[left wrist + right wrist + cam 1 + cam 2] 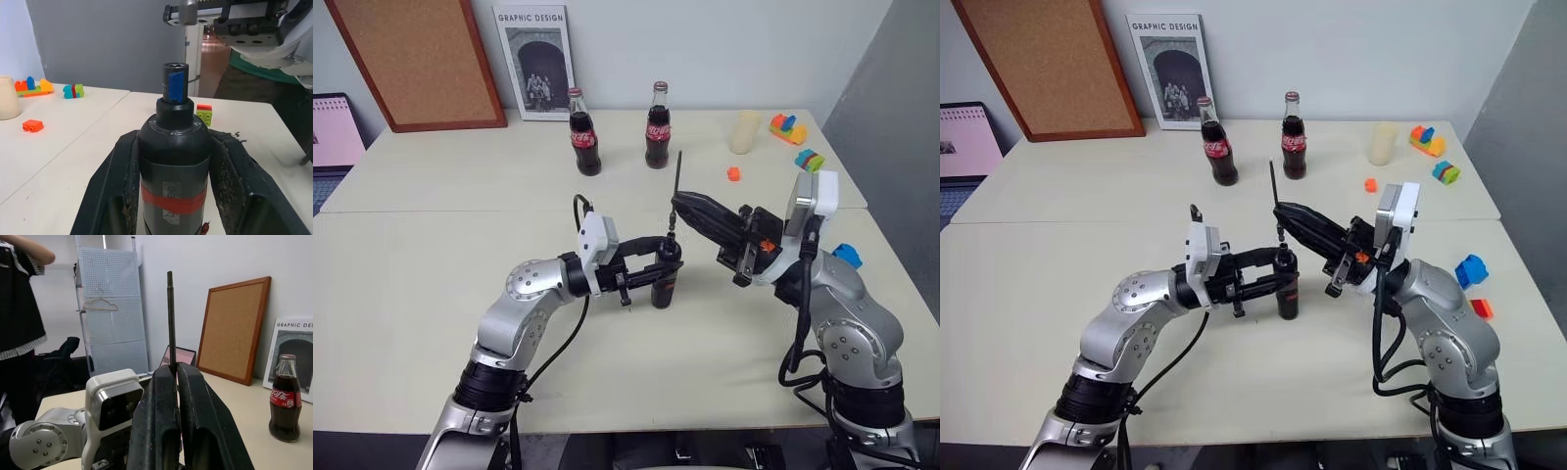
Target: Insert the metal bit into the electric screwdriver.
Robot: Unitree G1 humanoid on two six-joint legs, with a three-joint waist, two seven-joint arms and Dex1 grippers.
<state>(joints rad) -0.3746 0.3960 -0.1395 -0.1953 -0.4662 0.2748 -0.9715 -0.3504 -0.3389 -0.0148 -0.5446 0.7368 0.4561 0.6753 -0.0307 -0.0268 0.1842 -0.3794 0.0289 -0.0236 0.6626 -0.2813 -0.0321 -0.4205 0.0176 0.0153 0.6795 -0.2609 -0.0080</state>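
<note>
The electric screwdriver (pixel 665 279) stands upright over the table's middle, black with a red band (pixel 173 199) and a bluish tip (pixel 174 87). My left gripper (pixel 668 266) is shut on its body from the left. My right gripper (pixel 683 206) comes in from the right and is shut on the metal bit (pixel 677 181), a thin dark rod held nearly upright. The bit's lower end hangs just above the screwdriver's tip. In the left wrist view the tip's socket looks empty. In the right wrist view the metal bit (pixel 170 318) rises from between the fingers (pixel 156 396).
Two cola bottles (pixel 584 137) (pixel 658 132) stand behind the grippers. A cream cup (pixel 744 132) and toy blocks (pixel 788 127) (pixel 810 160) (pixel 733 173) lie at the back right, a blue block (pixel 847 255) by my right arm. A person (pixel 19 308) stands beyond the table.
</note>
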